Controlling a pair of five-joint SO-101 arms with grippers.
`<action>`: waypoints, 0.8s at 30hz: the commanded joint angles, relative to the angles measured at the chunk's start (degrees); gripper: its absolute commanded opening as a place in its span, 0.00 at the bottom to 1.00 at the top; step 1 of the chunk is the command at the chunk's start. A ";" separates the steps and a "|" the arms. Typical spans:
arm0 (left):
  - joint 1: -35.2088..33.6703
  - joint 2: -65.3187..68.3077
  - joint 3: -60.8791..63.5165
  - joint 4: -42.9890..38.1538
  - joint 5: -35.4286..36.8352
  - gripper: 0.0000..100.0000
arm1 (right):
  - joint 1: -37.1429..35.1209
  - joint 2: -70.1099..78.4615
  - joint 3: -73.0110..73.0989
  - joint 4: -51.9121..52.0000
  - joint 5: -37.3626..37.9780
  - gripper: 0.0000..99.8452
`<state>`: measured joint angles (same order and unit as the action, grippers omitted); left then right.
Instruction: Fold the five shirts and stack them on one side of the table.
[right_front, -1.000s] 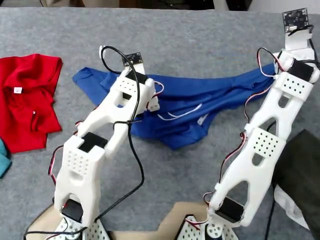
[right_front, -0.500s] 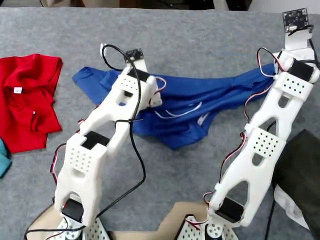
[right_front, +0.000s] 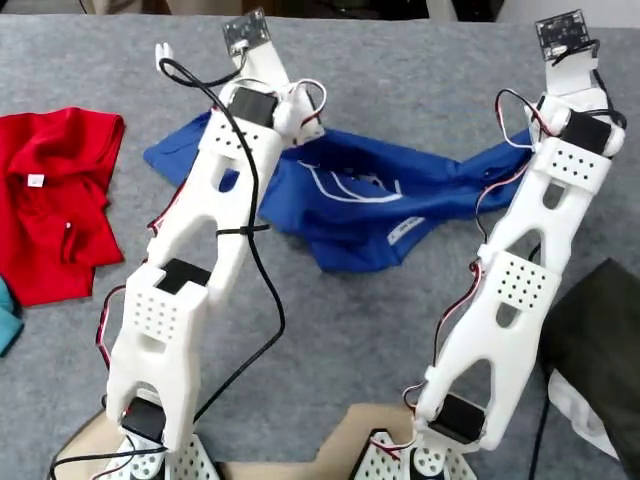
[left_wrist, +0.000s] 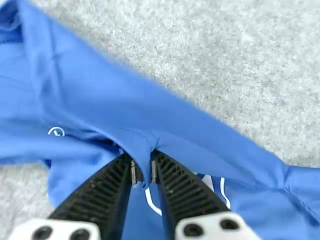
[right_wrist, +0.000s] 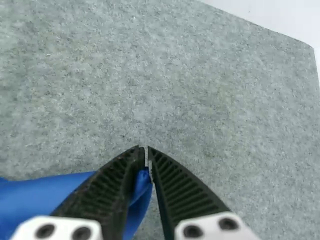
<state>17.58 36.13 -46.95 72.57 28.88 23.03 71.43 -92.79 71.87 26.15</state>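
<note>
Above the table (right_front: 420, 80), both jaws pinch blue shirt (right_front: 350, 215).

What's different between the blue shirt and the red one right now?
The blue shirt is stretched long across the table's middle; the red shirt lies bunched by one edge. The blue shirt is pinched by the left pincer and the right pincer; the red shirt is untouched. Both are on the grey table.

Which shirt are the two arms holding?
The blue shirt, pinched by the left gripper and the right gripper. The red shirt and the dark shirt lie apart at the table's sides, touched by neither.
</note>
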 joint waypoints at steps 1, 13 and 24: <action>-0.44 -0.66 -2.29 2.37 0.18 0.02 | -0.92 -1.98 -2.77 0.18 0.35 0.01; -5.27 -1.27 -11.16 -2.29 0.09 0.02 | -0.92 -2.42 -2.77 0.44 0.26 0.01; -9.14 -1.27 -43.78 -0.18 -1.49 0.02 | -1.01 -22.29 -2.68 6.77 -2.11 0.01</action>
<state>9.76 36.31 -82.11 71.52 27.91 22.95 59.56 -92.79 77.76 24.75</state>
